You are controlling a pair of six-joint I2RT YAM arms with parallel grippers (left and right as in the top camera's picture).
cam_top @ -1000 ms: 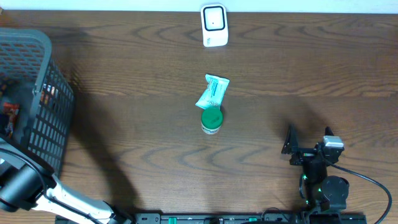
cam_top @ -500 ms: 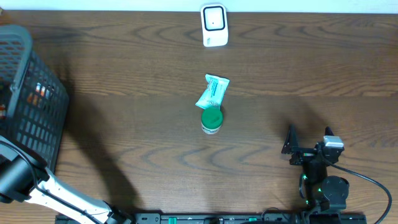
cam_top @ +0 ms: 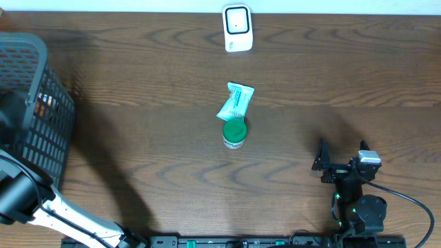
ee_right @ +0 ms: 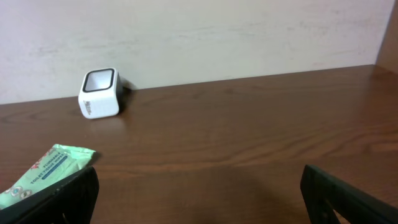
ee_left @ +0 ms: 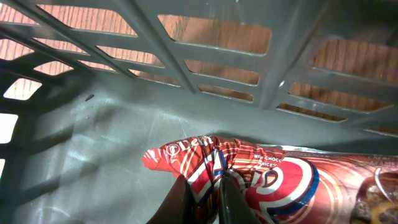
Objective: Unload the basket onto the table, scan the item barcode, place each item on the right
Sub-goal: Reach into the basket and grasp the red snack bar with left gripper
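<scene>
Inside the grey basket (ee_left: 93,137), my left gripper (ee_left: 210,177) is shut on a fold of a red snack wrapper (ee_left: 280,180) lying on the basket floor. From overhead the basket (cam_top: 41,131) stands at the far left, and the left arm (cam_top: 27,200) reaches into it, hiding its fingers. The white barcode scanner (cam_top: 238,27) stands at the back centre and also shows in the right wrist view, scanner (ee_right: 99,93). My right gripper (cam_top: 342,157) rests open at the front right, right gripper (ee_right: 199,180) with nothing between its fingers.
A green wipes packet (cam_top: 236,100) and a green-capped jar (cam_top: 234,132) lie mid-table. The packet (ee_right: 43,165) sits well to the left of my right fingers. A cable (cam_top: 406,200) trails from the right gripper.
The basket has shifted left and tilted as the left arm moved within it. The right arm, packet, jar and scanner have stayed still.
</scene>
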